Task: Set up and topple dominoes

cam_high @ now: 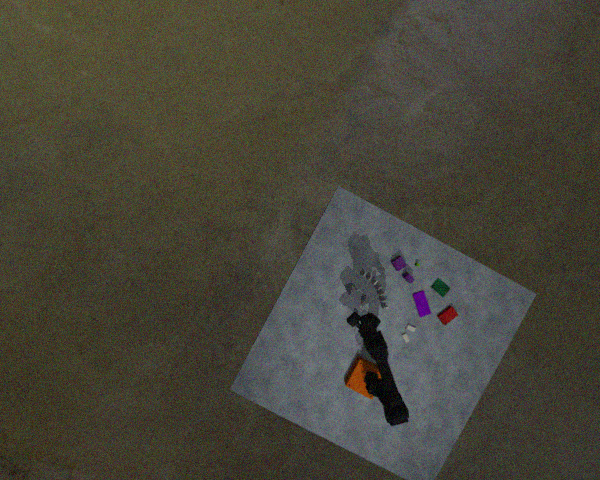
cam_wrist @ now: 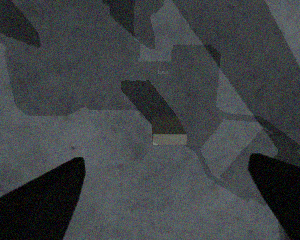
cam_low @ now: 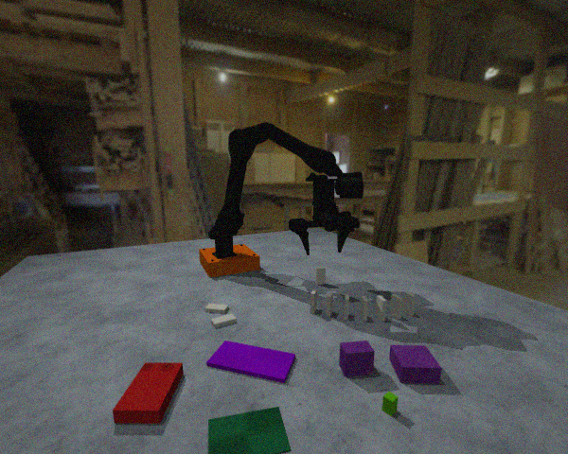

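Observation:
My gripper [cam_low: 323, 253] [cam_wrist: 167, 162] is open and empty, pointing down above a lone cream domino [cam_low: 320, 275] [cam_wrist: 170, 139]. That domino stands upright apart from the row; the wrist view shows its narrow top between and slightly beyond the fingertips. I cannot make it out in the top view. A curved row of several upright dominoes [cam_high: 375, 283] [cam_low: 364, 308] stands in the arm's shadow. One white domino [cam_high: 410, 327] [cam_low: 217, 308] lies flat away from the row, and another white domino [cam_high: 405, 337] [cam_low: 223, 320] lies close to it.
A purple slab [cam_high: 421, 303] [cam_low: 251, 360], two purple blocks [cam_low: 356, 358] [cam_low: 416, 364], a small green block [cam_low: 389, 404], a red block [cam_high: 447, 315] [cam_low: 149, 392] and a dark green sheet [cam_high: 440, 287] [cam_low: 248, 431] lie on the table. The arm's base is orange [cam_high: 361, 377] [cam_low: 229, 260].

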Motion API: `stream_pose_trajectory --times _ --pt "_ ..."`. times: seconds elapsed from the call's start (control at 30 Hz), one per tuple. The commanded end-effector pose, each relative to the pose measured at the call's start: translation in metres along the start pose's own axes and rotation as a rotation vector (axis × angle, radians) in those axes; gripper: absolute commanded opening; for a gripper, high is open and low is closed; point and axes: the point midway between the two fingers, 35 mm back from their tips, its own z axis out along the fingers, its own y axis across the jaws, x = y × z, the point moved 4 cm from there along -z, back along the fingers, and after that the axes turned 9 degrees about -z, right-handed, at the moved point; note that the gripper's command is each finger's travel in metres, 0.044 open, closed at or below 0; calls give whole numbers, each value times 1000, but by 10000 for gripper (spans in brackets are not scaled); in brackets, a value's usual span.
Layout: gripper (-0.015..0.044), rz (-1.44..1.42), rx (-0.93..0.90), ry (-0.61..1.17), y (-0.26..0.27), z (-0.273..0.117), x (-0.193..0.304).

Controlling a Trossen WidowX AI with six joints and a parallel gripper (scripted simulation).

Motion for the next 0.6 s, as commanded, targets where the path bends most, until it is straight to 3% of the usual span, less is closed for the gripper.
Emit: stream_pose_trajectory --times 0.0,0.57 --pt "440 7 18 25 -3 38 5" --pt "440 7 18 25 -5 67 5"
